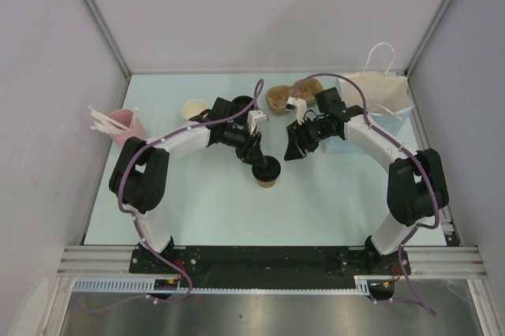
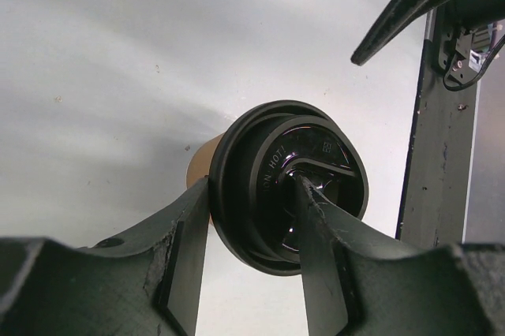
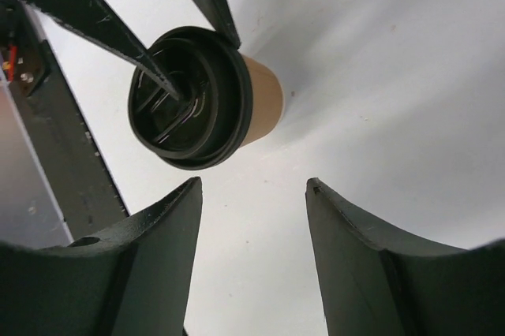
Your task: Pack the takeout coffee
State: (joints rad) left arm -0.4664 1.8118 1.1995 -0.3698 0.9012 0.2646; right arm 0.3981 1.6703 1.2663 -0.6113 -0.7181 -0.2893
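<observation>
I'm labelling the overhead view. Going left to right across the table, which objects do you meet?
Pink cup of white stirrers → open paper cup → lidded takeout coffee → white paper bag.

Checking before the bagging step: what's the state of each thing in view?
takeout coffee: upright, lid on
left gripper: closed on the lid's edge
right gripper: open, empty
white bag: standing upright
pink cup: upright, holding stirrers
lidless cup: upright, uncovered

Left jaws seemingly clamped; right jaws spread, empty.
</observation>
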